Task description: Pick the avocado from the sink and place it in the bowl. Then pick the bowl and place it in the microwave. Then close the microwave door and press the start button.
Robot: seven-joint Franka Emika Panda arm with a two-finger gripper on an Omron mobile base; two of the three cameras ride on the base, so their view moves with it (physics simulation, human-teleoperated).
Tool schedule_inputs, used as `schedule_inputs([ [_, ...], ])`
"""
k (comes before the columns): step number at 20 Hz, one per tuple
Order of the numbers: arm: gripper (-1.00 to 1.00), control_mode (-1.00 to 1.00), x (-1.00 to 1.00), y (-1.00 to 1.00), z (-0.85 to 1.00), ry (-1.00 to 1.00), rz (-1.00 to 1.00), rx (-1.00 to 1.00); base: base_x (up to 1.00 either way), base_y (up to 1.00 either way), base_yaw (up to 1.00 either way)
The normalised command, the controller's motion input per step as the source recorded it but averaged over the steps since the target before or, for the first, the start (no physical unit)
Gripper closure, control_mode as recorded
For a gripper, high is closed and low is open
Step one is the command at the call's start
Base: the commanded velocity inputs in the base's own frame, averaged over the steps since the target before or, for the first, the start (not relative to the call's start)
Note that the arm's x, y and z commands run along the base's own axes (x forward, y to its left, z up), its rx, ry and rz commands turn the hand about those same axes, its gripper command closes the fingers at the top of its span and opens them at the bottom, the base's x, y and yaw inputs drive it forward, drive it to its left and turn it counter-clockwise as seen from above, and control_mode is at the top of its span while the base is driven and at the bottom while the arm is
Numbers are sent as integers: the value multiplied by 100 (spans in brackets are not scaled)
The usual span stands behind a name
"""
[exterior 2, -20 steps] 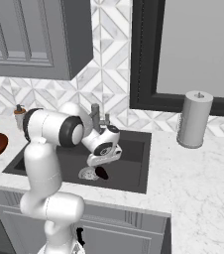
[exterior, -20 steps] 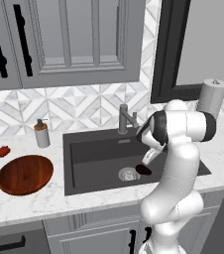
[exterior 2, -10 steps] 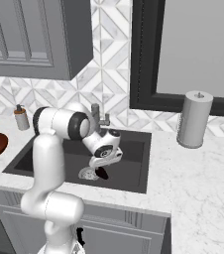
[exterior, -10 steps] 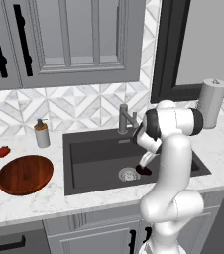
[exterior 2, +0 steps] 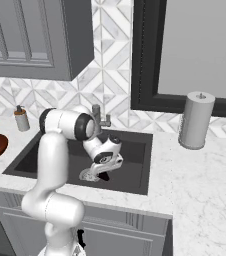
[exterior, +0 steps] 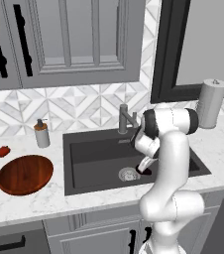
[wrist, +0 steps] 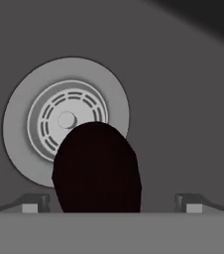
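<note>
Over the last second the arm has tucked in and lowered the gripper [wrist: 111, 206] deeper into the sink [exterior: 94, 156], so the avocado [wrist: 96, 168] now lies between the spread jaws, on the right edge of the drain [wrist: 67, 120], with neither fingertip touching it. Judging by this, the approach is about done and closing comes next; the bowl [exterior: 25, 173] waits on the counter [exterior: 29, 203] to the left
</note>
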Motion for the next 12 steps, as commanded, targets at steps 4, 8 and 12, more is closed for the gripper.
schedule_inputs([
  [4, -100, -100, 4, 0, -36, 0, 0, 0, 0, 0, 0],
  [8, 100, -100, 0, 6, -42, 0, 0, 0, 0, 0, 0],
  [12, 100, -100, 0, 21, -39, 1, 0, 0, 0, 0, 0],
])
